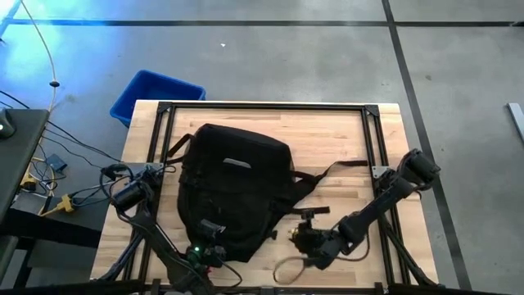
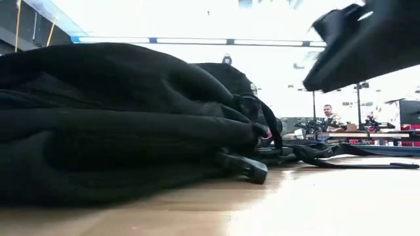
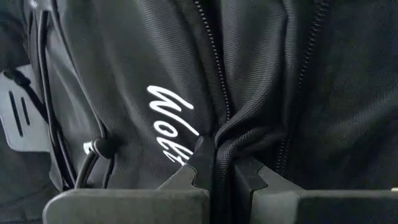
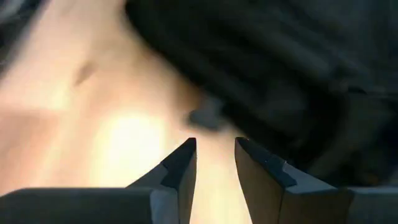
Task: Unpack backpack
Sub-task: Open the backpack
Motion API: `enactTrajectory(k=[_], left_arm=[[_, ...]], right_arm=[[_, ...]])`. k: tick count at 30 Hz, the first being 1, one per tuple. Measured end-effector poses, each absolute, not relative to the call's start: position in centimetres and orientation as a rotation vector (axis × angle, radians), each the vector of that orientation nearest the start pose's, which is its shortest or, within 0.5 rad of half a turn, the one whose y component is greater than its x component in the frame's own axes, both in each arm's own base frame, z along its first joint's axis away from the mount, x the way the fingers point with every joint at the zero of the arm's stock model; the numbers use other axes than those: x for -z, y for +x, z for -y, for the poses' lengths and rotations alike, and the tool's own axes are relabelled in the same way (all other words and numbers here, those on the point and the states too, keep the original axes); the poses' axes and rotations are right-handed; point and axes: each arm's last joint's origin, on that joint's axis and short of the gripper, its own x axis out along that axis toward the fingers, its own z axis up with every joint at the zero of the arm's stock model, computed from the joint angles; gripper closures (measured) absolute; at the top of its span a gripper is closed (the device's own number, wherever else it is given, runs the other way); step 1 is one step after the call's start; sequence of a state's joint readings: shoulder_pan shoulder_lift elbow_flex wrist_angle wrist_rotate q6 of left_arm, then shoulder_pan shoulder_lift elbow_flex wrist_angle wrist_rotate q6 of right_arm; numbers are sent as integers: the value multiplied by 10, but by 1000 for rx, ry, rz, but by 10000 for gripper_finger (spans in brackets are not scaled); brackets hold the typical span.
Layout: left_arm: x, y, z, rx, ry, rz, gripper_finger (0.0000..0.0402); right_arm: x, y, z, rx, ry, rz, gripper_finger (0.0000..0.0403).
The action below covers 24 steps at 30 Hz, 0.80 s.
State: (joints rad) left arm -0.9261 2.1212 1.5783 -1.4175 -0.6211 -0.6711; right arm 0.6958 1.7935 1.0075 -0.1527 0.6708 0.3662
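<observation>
The backpack (image 1: 233, 192) is the biggest thing here, a black fabric mass lying flat on the wooden table (image 1: 344, 135), left of centre. Its long axis runs near to far, with the broad rounded end pointing to the far edge and the narrower end at the near edge. A strap (image 1: 332, 170) trails off to the right across the wood.

The left gripper (image 3: 214, 163) sits at the near end of the bag, jaws together, pinching a ridge of fabric beside a zipper line (image 3: 208, 43), close to the white logo (image 3: 169, 124). By my reading this arm is anchoring the bag.

The right gripper (image 4: 216, 158) hovers over bare wood just right of the bag's near end, jaws slightly apart and empty. The bag lies to its left, with a small dark zipper pull or buckle (image 4: 205, 115) a little ahead of the tips, likely its target.

A blue bin (image 1: 154, 94) stands beyond the far left corner.
</observation>
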Motion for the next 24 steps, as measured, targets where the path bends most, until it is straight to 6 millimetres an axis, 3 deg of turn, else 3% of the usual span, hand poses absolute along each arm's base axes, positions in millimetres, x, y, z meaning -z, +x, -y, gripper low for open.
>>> enactTrajectory(k=[4,10,13,24], left_arm=[[-173,228,284,-271,785,-1264,401],[-172,230,286,-266,763,-1236,401],[-172,233,287,-255,759,-1224,401],[-171,240,287,-245,725,-1186,401]], right_arm=[[-147,285,-186,213,-171,-721,283],[-143,298,-169,175,-87,-697,215],[-141,301,-163,169,-69,-689,201],[-138,309,-142,211,13,-720,261]])
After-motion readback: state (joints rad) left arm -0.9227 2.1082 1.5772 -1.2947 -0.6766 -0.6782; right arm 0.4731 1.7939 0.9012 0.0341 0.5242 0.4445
